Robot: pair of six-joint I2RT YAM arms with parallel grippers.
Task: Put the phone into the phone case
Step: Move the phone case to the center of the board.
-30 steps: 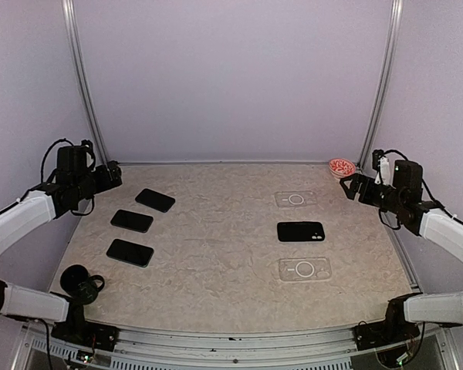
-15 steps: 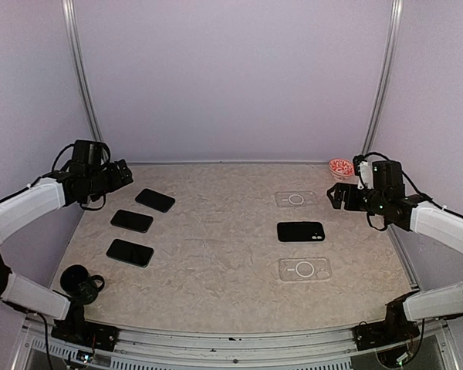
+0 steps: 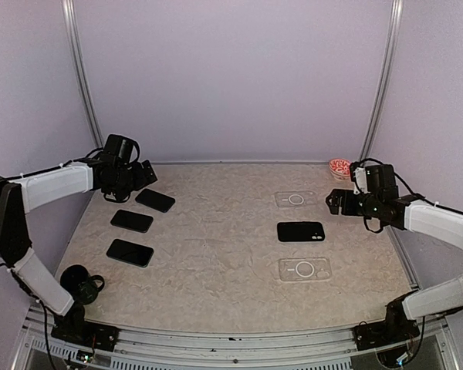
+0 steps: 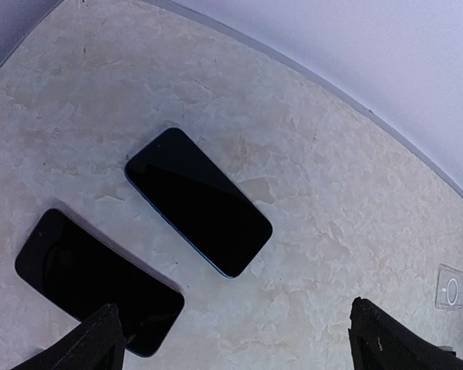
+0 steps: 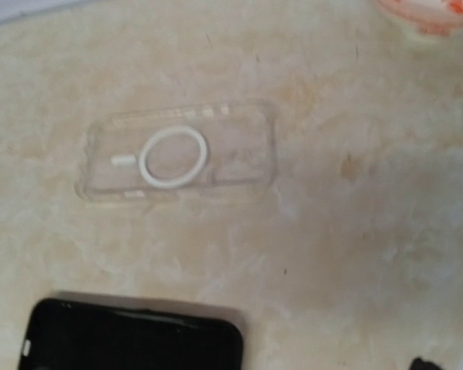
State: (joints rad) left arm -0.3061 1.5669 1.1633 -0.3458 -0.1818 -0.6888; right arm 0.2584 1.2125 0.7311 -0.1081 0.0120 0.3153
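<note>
Top external view: three black phones lie in a diagonal row on the left of the marbled table (image 3: 216, 254): the far phone (image 3: 155, 200), the middle phone (image 3: 132, 221) and the near phone (image 3: 130, 253). None of them touches another. On the right, in a line and apart from one another, lie the far clear case (image 3: 295, 199), a black phone (image 3: 301, 231) case and the near clear case (image 3: 305, 269).

The left gripper (image 3: 144, 179) hovers just beyond the far phone. The left wrist view shows its fingertips (image 4: 100, 339) spread wide with nothing between them.

The right gripper (image 3: 336, 200) hangs just beside the far clear case. Its wrist view catches only a sliver of one finger, so whether the fingers are apart or together cannot be told.

A red bowl (image 3: 341, 166) stands at the far right corner, and a black cup (image 3: 81, 281) at the near left edge.
</note>
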